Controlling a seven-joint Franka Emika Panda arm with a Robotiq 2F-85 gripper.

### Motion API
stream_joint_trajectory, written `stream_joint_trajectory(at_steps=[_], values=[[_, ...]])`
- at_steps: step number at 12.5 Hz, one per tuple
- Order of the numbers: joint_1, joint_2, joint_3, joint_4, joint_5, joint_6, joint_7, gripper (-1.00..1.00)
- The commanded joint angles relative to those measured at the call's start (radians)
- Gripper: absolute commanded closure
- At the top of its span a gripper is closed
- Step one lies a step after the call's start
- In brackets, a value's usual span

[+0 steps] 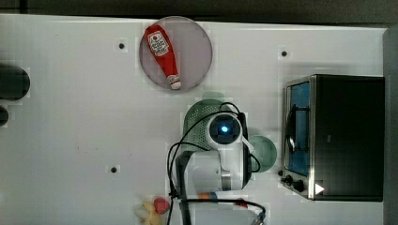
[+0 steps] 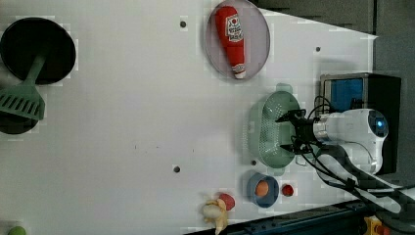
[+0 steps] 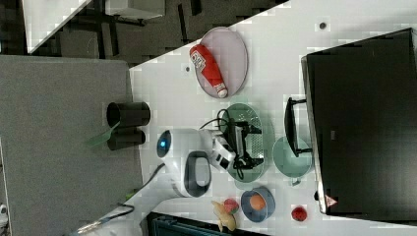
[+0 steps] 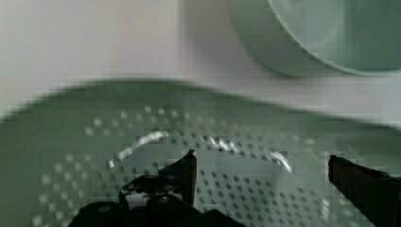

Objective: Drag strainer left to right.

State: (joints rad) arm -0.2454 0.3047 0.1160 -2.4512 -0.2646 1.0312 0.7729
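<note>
The strainer (image 2: 268,128) is a pale mint-green oval colander with many small holes, lying on the white table beside the oven; it also shows in the top view (image 1: 195,123) and the right view (image 3: 256,123). My gripper (image 2: 285,133) hangs over its bowl, open, with nothing between the fingers. In the wrist view the strainer (image 4: 142,123) has its perforated floor right under the gripper (image 4: 262,168), and both dark fingertips (image 4: 188,166) stand wide apart. I cannot tell whether they touch the plastic. In the top view my arm's wrist covers much of the strainer.
A smaller mint-green cup (image 1: 265,152) sits between the strainer and the toaster oven (image 1: 338,136). A plate (image 1: 197,42) with a ketchup bottle (image 1: 163,54) lies beyond. A blue bowl (image 2: 263,189), a banana (image 2: 214,213) and small fruit sit near the table's edge.
</note>
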Motion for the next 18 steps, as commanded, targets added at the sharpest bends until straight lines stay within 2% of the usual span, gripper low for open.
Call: stream_joint_trajectory(at_steps=[1, 3, 5, 7, 8, 12, 14, 18], values=[[0.0, -0.185, 0.053, 0.049, 0.024, -0.122, -0.216, -1.0], [0.001, -0.287, 0.065, 0.12, 0.041, -0.294, -0.333, -1.0], [0.001, -0.388, 0.066, 0.204, 0.151, -0.493, -0.454, -1.0], [0.001, -0.481, 0.058, 0.298, 0.309, -0.695, -0.62, -1.0], [0.0, -0.52, 0.05, 0.349, 0.338, -0.784, -0.69, -1.0], [0.0, -0.6, 0.043, 0.517, 0.289, -1.054, -0.733, -1.0], [0.0, -0.6, 0.035, 0.56, 0.296, -1.087, -0.743, -1.0], [0.0, -0.6, 0.021, 0.57, 0.294, -1.086, -0.778, -1.0]])
